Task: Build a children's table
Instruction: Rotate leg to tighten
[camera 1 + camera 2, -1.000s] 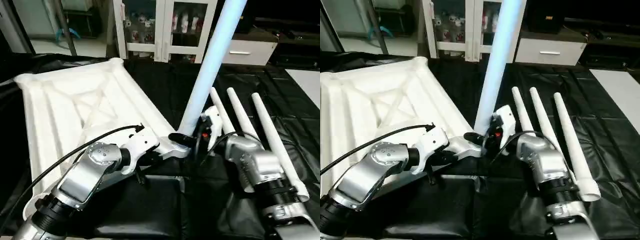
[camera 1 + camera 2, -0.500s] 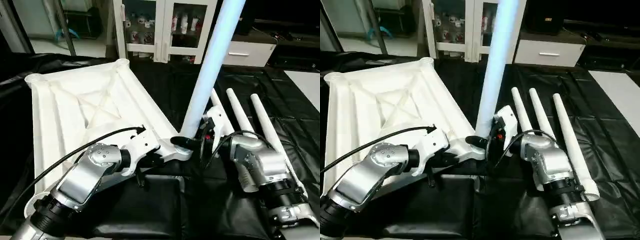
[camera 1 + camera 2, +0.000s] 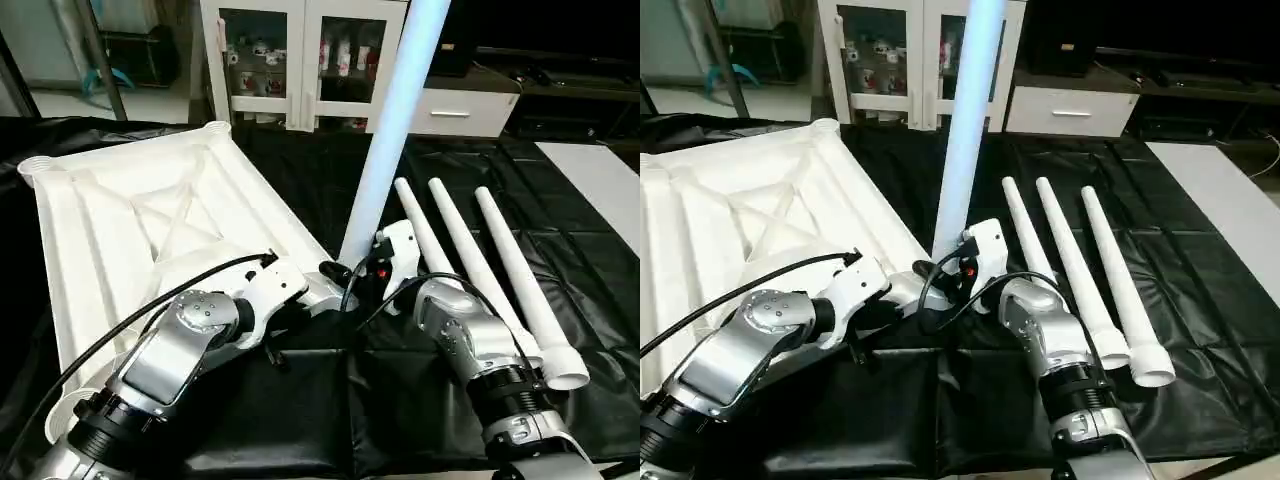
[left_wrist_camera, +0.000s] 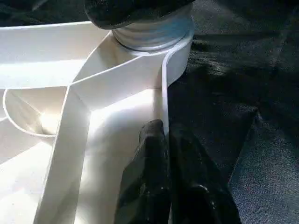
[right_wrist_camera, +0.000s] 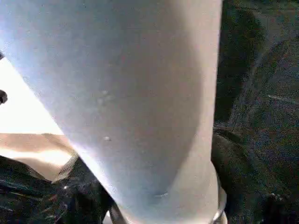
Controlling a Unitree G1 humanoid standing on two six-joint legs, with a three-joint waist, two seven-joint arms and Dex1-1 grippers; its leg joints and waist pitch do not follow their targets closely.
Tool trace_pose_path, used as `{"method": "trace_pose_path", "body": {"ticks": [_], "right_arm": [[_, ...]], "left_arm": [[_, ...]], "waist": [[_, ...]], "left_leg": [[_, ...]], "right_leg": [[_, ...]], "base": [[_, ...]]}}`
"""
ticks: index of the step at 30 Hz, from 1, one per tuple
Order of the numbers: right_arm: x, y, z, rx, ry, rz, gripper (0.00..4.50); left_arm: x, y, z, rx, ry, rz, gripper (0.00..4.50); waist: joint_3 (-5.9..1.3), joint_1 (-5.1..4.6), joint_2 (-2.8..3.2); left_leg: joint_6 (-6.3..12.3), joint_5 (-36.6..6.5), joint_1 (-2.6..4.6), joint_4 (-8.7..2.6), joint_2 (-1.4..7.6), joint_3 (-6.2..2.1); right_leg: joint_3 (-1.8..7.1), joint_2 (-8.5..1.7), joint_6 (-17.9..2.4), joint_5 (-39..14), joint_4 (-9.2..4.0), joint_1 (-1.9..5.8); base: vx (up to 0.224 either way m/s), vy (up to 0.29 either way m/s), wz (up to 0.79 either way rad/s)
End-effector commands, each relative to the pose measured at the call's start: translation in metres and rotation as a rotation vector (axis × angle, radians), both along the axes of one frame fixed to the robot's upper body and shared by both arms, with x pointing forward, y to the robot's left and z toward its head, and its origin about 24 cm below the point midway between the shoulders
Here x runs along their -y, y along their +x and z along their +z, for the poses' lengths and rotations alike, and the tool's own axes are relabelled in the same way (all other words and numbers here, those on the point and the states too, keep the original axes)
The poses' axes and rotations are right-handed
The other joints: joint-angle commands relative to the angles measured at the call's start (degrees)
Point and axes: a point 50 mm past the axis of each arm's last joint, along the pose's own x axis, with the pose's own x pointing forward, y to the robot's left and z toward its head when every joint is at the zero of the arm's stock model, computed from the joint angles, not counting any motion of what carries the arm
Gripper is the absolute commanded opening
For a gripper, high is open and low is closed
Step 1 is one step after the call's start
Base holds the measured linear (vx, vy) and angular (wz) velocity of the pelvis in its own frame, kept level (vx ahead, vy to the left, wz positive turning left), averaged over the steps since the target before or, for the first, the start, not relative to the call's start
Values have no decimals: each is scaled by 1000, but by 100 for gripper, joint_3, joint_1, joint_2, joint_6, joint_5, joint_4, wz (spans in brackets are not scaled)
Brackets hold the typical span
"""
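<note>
The white plastic square tabletop (image 3: 150, 230) lies ribbed side up on black sheeting (image 3: 560, 200). One long white tube leg (image 3: 385, 150) stands in its near corner socket, grasped by the right gripper (image 3: 372, 285). The left gripper (image 4: 166, 140) is clenched on the rim.

Silver metal forearms (image 3: 180, 345), rounded joint housings with small screws, black ribbed collars, white wrist housings. Thin black cable (image 3: 150, 310) loops along left arm. Fingers (image 4: 154, 186) glossy black.

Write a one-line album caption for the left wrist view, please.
Left gripper, fingers shut, pinches the tabletop rim just short of the corner socket where a leg stands.
</note>
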Motion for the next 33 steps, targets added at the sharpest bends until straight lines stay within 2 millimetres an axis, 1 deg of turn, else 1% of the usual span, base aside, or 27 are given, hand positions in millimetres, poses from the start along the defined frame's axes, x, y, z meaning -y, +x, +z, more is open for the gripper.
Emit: {"method": "trace_pose_path", "body": {"ticks": [1, 5, 6, 8, 9, 10, 11, 12, 13, 14, 15, 17, 18, 20, 21, 23, 24, 25, 26, 27, 30, 31, 33], "right_arm": [[14, -2, -18, -86, -43, -93, 269], [14, 0, -19, -80, -44, -103, 269], [15, 0, -19, -77, -50, -107, 269], [14, 2, -19, -72, -61, -119, 269], [14, 4, -19, -68, -72, -141, 268], [13, 10, -20, -68, -104, -238, 268], [12, 11, -20, -71, -109, -260, 268], [12, 12, -21, -77, -116, -296, 268], [12, 12, -21, -77, -116, -296, 268], [6, 16, -23, -98, -131, -388, 268], [1, 18, -24, -108, -134, -414, 267], [-9, 19, -25, -140, -133, -471, 267], [-14, 20, -26, -159, -127, -489, 267], [-22, 20, -26, -177, -124, -512, 267], [-24, 22, -26, -181, -129, -538, 267], [-27, 24, -25, -188, -130, -588, 267], [-27, 25, -24, -191, -119, -599, 267], [-27, 26, -24, -194, -107, -608, 267], [-27, 27, -23, -196, -98, -612, 267], [-28, 28, -21, -192, -83, -612, 267], [-30, 30, -18, -168, -69, -595, 267], [-30, 31, -16, -156, -67, -589, 302], [-39, 34, -5, -96, -18, -513, 337]], "left_arm": [[7, -11, -12, -64, 2, -46, 0], [7, -11, -13, -64, 3, -42, 0], [6, -11, -13, -65, -2, -37, 0], [7, -11, -12, -64, -15, -24, 0], [7, -9, -12, -58, -27, -9, 0], [12, -3, -10, -47, -72, 55, 0], [13, -1, -9, -45, -78, 66, 0], [16, 1, -9, -42, -89, 85, 0], [16, 1, -9, -42, -89, 85, 0], [24, 10, -8, -29, -111, 169, 0], [28, 14, -7, -23, -114, 195, 0], [35, 22, -6, -4, -119, 255, 0], [39, 24, -5, 3, -119, 267, 0], [45, 28, -3, 18, -124, 287, 0], [48, 31, 0, 27, -133, 303, 0], [53, 34, 5, 41, -153, 328, 0], [54, 34, 5, 40, -158, 330, 0], [55, 34, 6, 38, -161, 331, 0], [55, 34, 6, 37, -163, 331, 0], [54, 33, 5, 36, -160, 333, 0], [51, 33, 3, 35, -151, 335, 0], [50, 33, 2, 35, -149, 337, 0], [46, 34, 2, 38, -140, 337, 0]], "waist": [[-221, -9, 102], [-216, -22, 98], [-216, -26, 85], [-214, -39, 91], [-207, -52, 92], [-202, -58, 99], [-195, -84, 101], [-205, -93, 98], [-226, -102, 101], [-224, -113, 131], [-214, -125, 111], [-222, -121, 109], [-223, -109, 113], [-246, -88, 115], [-246, -81, 112], [-263, -82, 119], [-275, -68, 125], [-278, -60, 107], [-280, -57, 112], [-284, -49, 110], [-280, -44, 113], [-280, -44, 113], [-258, -55, 120]], "left_leg": [[-299, -2310, 62, -553, 282, -224], [-288, -2360, 64, -554, 285, -218], [-284, -2369, 60, -554, 285, -218], [-286, -2397, 56, -558, 286, -226], [-292, -2435, 52, -559, 286, -229], [-307, -2487, 60, -559, 283, -232], [-352, -2508, 54, -556, 274, -228], [-376, -2516, 55, -558, 272, -241], [-384, -2478, 39, -565, 266, -262], [-384, -2457, 21, -580, 274, -258], [-396, -2519, 48, -565, 258, -246], [-358, -2545, 80, -548, 244, -230], [-343, -2537, 75, -549, 244, -238], [-274, -2350, 59, -546, 241, -212], [-242, -2222, 42, -552, 246, -200], [-242, -2059, 45, -543, 238, -181], [-233, -1990, 47, -535, 243, -175], [-170, -1836, 18, -532, 243, -162], [-134, -1776, 7, -534, 243, -160], [-43, -1614, 11, -520, 242, -137], [33, -1441, -9, -523, 252, -135], [33, -1441, -9, -523, 252, -135], [-11, -1724, 5, -545, 263, -149]], "right_leg": [[161, -299, -821, -2476, -500, 68], [164, -303, -864, -2486, -507, 55], [163, -305, -863, -2508, -508, 56], [162, -308, -862, -2555, -507, 55], [160, -308, -852, -2606, -516, 51], [158, -308, -830, -2690, -529, 35], [157, -312, -823, -2773, -541, 19], [147, -313, -808, -2817, -537, 34], [136, -316, -765, -2795, -524, 61], [143, -315, -757, -2655, -524, 65], [128, -301, -757, -2684, -549, 28], [135, -301, -735, -2720, -568, 8], [130, -304, -716, -2718, -570, 18], [143, -298, -738, -2412, -553, 34], [150, -296, -782, -2207, -538, 45], [146, -284, -866, -1942, -505, 60], [150, -294, -900, -1819, -493, 65], [156, -293, -950, -1580, -467, 94], [154, -294, -973, -1502, -459, 107], [154, -289, -1036, -1298, -447, 115], [147, -296, -1104, -1186, -433, 148], [147, -296, -1104, -1186, -433, 148], [136, -297, -1069, -1594, -467, 128]], "base": [[0, 0, 0], [0, 0, 0], [0, 0, 0], [0, 0, 0], [0, 0, 0], [0, 0, 0], [0, 0, 0], [0, 0, 0], [0, 0, 0], [0, 0, 0], [0, 0, 0], [0, 0, 0], [0, 0, 0], [0, 0, 0], [0, 0, 0], [0, 0, 0], [0, 0, 0], [0, 0, 0], [0, 0, 0], [0, 0, 0], [0, 0, 0], [0, 0, 0], [0, 0, 0]]}}
